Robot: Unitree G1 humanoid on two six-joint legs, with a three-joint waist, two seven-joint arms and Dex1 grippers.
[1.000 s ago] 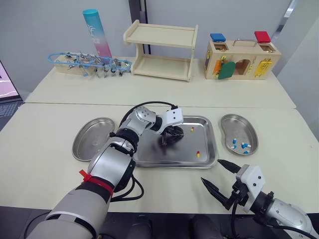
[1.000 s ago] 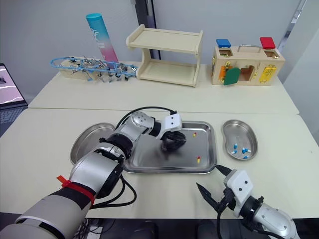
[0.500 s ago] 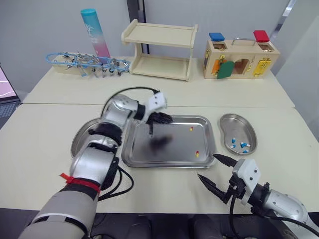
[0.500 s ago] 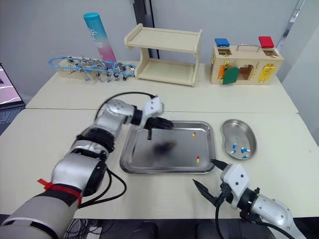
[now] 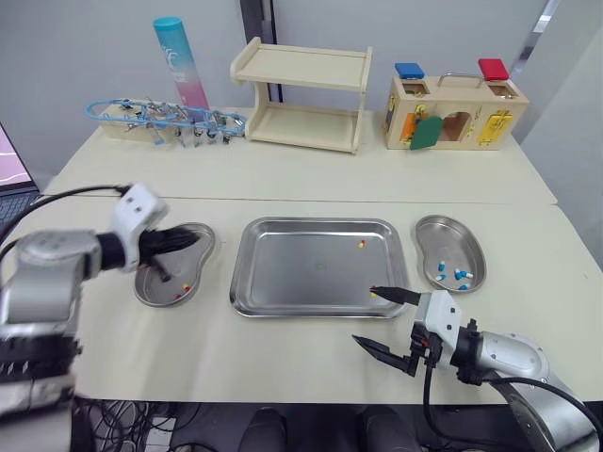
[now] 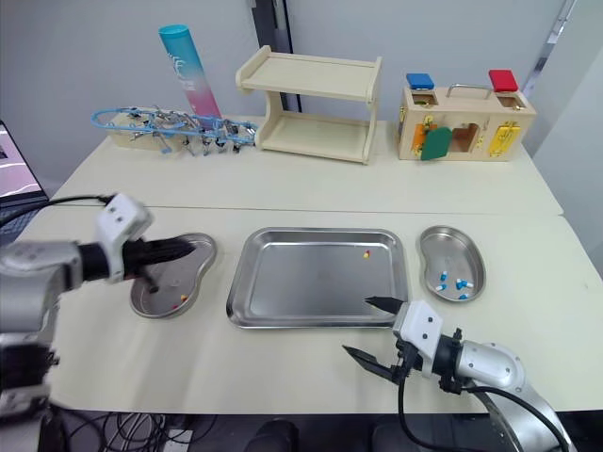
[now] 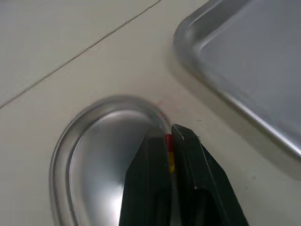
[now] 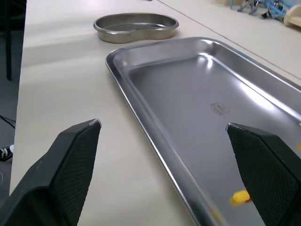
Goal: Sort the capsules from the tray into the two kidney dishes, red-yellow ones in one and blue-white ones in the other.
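Observation:
My left gripper (image 5: 188, 241) hangs over the left kidney dish (image 5: 151, 290), shut on a red-yellow capsule (image 7: 169, 149) pinched between its fingertips just inside the dish's rim (image 7: 60, 147). At least one red-yellow capsule (image 5: 185, 286) lies in that dish. On the steel tray (image 5: 283, 273) one red-yellow capsule (image 5: 360, 244) lies at the far right, and another (image 8: 241, 197) sits near the front right corner. My right gripper (image 5: 366, 315) stands open at that corner, one finger over the tray rim. The right kidney dish (image 5: 426, 232) holds several blue-white capsules (image 5: 459, 275).
Along the back of the table stand a wooden shelf (image 5: 303, 92), a wooden lock box (image 5: 455, 115), a blue-pink tube (image 5: 183, 62) and a rack of tools (image 5: 165, 121). A cable trails from my left wrist toward the table's left edge.
My left arm has swung left from the tray to above the left dish, with the capsule in its fingers. My right gripper has moved up to the tray's front right corner.

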